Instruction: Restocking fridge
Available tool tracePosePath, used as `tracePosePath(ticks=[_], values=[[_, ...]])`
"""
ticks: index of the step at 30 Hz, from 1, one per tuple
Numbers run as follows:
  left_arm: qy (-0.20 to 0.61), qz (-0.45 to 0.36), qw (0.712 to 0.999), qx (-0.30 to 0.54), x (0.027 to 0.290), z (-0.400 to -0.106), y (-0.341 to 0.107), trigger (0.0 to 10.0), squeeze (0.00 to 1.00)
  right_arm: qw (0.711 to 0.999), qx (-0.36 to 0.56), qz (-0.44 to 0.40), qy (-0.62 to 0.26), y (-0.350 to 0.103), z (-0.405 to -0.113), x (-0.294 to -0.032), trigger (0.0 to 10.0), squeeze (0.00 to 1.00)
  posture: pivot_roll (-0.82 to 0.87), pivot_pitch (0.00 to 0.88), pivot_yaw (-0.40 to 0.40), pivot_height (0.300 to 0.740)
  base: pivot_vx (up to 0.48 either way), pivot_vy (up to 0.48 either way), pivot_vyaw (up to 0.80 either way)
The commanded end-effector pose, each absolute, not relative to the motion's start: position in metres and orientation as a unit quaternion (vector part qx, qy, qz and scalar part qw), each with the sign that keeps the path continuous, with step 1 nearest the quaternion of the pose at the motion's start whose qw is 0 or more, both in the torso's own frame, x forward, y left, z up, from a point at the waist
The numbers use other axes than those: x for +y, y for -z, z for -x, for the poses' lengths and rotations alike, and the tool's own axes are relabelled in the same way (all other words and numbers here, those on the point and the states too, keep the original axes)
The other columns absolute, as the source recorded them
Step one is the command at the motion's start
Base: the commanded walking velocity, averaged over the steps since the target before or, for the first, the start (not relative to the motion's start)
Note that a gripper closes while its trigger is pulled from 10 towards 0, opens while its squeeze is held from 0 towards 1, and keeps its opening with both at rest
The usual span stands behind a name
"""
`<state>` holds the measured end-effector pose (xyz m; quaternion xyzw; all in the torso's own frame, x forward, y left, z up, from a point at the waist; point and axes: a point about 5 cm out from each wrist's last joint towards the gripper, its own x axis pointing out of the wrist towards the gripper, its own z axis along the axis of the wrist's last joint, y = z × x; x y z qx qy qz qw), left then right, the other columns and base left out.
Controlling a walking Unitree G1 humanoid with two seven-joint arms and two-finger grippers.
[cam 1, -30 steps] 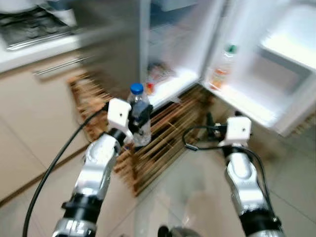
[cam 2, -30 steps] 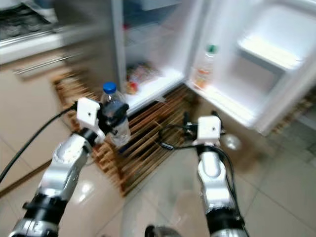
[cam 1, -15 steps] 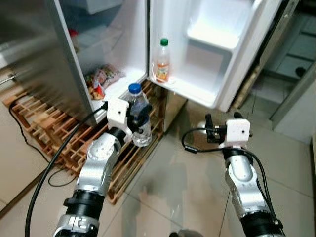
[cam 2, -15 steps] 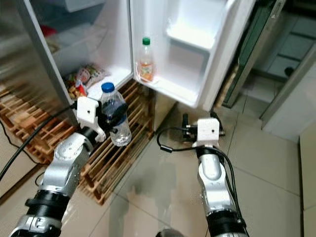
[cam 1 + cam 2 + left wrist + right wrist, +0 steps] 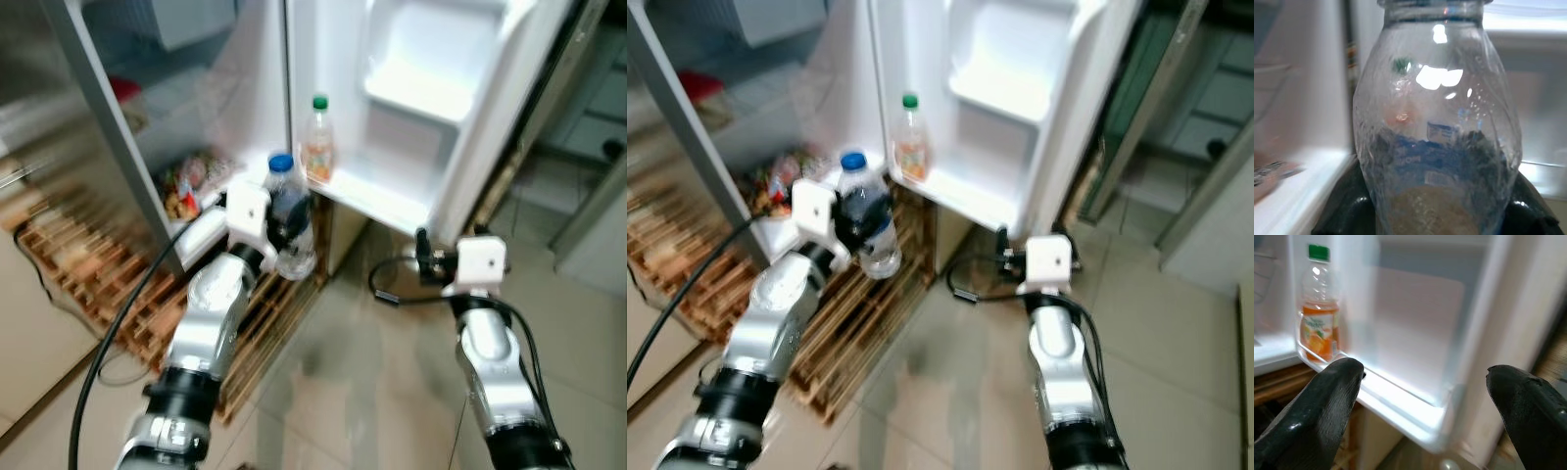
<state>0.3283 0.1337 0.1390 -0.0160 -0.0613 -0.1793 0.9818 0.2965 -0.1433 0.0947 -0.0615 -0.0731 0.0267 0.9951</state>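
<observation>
My left gripper [image 5: 284, 223] is shut on a clear water bottle [image 5: 290, 222] with a blue cap, held upright in front of the open fridge [image 5: 225, 88]. The same water bottle [image 5: 1437, 142] sits close between the black fingers in the left wrist view. An orange juice bottle [image 5: 317, 140] with a green cap stands on the lowest shelf of the fridge door [image 5: 421, 108], just beyond the water bottle. My right gripper [image 5: 1425, 396] is open and empty, low in front of the door shelf, with the juice bottle [image 5: 1317, 323] ahead of it.
Snack packets [image 5: 184, 188] lie on the fridge's bottom shelf. A wooden slatted pallet [image 5: 108, 294] lies on the floor under and left of the fridge. Tiled floor [image 5: 353, 392] stretches in front. A dark doorway [image 5: 588, 108] is at the right.
The camera has moved closer to the fridge. My left gripper has carried the water bottle up and forward towards the door shelf and the juice bottle. The right gripper stays open.
</observation>
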Motion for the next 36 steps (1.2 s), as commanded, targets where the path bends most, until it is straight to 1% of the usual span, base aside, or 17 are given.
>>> tracePosePath(ticks=[1,4,6,8,10,12,19,22,23,27,29,35,36], values=[[0.204,0.026,0.974,-0.093,0.116,-0.331,-0.154,10.0,0.00,0.995,-0.068,0.075,-0.008,-0.094,-0.296,-0.159,10.0,0.21,-0.15,0.000,0.012,0.740,0.480,0.000,-0.73],[0.208,0.031,0.972,-0.101,0.114,-0.331,-0.158,10.0,0.00,0.994,-0.070,0.077,-0.007,-0.095,-0.296,-0.160,10.0,0.21,-0.16,0.000,0.013,0.740,0.480,0.000,-0.51],[0.214,0.030,0.969,-0.116,0.111,-0.331,-0.165,10.0,0.00,0.994,-0.078,0.076,-0.008,-0.097,-0.294,-0.161,10.0,0.21,-0.16,0.000,0.015,0.740,0.446,0.000,0.00],[0.224,0.026,0.965,-0.132,0.106,-0.330,-0.176,10.0,0.00,0.994,-0.082,0.075,-0.009,-0.098,-0.293,-0.160,10.0,0.22,-0.16,0.000,0.016,0.740,0.000,0.000,0.00],[0.262,0.082,0.951,-0.143,0.101,-0.327,-0.185,10.0,0.00,0.994,-0.082,0.076,-0.010,-0.097,-0.293,-0.160,10.0,0.21,-0.16,0.000,0.017,0.740,0.000,0.000,0.00],[0.270,0.093,0.948,-0.142,0.100,-0.328,-0.188,10.0,0.00,0.994,-0.083,0.077,-0.011,-0.097,-0.292,-0.159,10.0,0.21,-0.16,0.000,0.019,0.740,0.000,0.000,0.00],[0.258,0.090,0.952,-0.136,0.101,-0.332,-0.190,10.0,0.00,0.993,-0.082,0.079,-0.008,-0.097,-0.292,-0.161,10.0,0.21,-0.16,0.000,0.021,0.740,0.000,0.000,0.00],[0.234,0.089,0.957,-0.144,0.105,-0.335,-0.192,10.0,0.00,0.994,-0.081,0.079,-0.006,-0.096,-0.292,-0.162,10.0,0.21,-0.16,0.000,0.023,0.740,0.000,0.000,0.00],[0.217,0.076,0.963,-0.143,0.105,-0.337,-0.191,10.0,0.00,0.994,-0.080,0.079,-0.005,-0.096,-0.291,-0.162,10.0,0.21,-0.16,0.000,0.022,0.740,0.000,0.000,0.00],[0.207,0.070,0.966,-0.136,0.105,-0.340,-0.187,10.0,0.00,0.994,-0.080,0.079,-0.006,-0.095,-0.291,-0.161,10.0,0.21,-0.17,0.000,0.024,0.740,0.000,0.000,0.00],[0.218,0.058,0.966,-0.126,0.099,-0.338,-0.182,10.0,0.00,0.994,-0.073,0.082,-0.004,-0.094,-0.290,-0.162,10.0,0.21,-0.17,0.000,0.027,0.740,0.000,0.000,-0.61],[0.215,0.059,0.967,-0.121,0.100,-0.338,-0.179,10.0,0.00,0.994,-0.067,0.086,0.001,-0.092,-0.291,-0.167,10.0,0.22,-0.18,0.000,0.031,0.740,0.000,0.000,-0.77],[0.213,0.058,0.968,-0.122,0.100,-0.339,-0.179,10.0,0.00,0.994,-0.071,0.085,-0.001,-0.094,-0.291,-0.166,10.0,0.22,-0.18,0.000,0.031,0.740,0.000,0.000,0.00]])
